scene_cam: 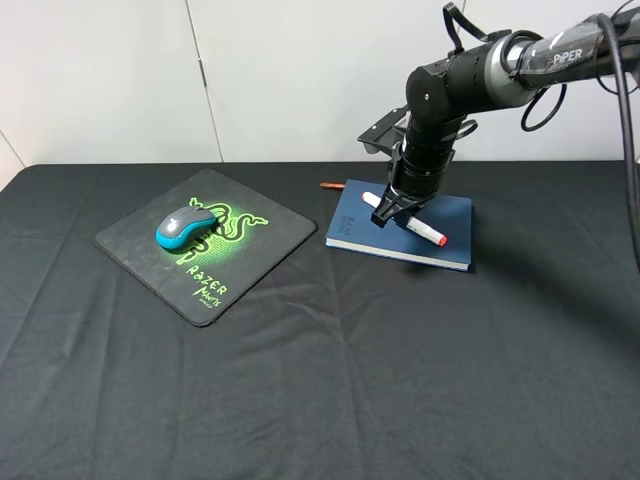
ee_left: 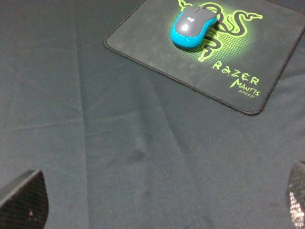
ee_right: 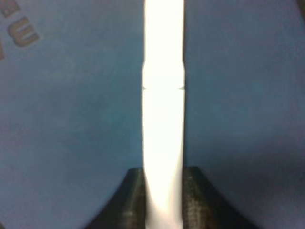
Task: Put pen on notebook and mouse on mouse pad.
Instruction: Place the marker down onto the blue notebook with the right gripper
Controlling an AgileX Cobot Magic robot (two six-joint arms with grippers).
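Observation:
The white pen [scene_cam: 424, 232] with its orange-red tip lies slanted across the dark blue notebook [scene_cam: 452, 222], on or just above its cover. My right gripper [scene_cam: 397, 212] is shut on the pen's middle. The right wrist view shows the pen [ee_right: 163, 95] pinched between two dark fingers [ee_right: 131, 198] over the blue cover [ee_right: 71, 119]. The grey and teal mouse [scene_cam: 186, 228] rests on the black mouse pad [scene_cam: 262, 246] beside the green logo. My left gripper [ee_left: 159, 202] hangs open above bare cloth, short of the mouse [ee_left: 193, 26] and the pad [ee_left: 152, 47]; it is out of the high view.
A black cloth [scene_cam: 330, 380] covers the whole table. A reddish-brown pencil pokes out at the notebook's far left corner. A white wall stands behind the table. The right arm [scene_cam: 470, 75] reaches in from the upper right with cables.

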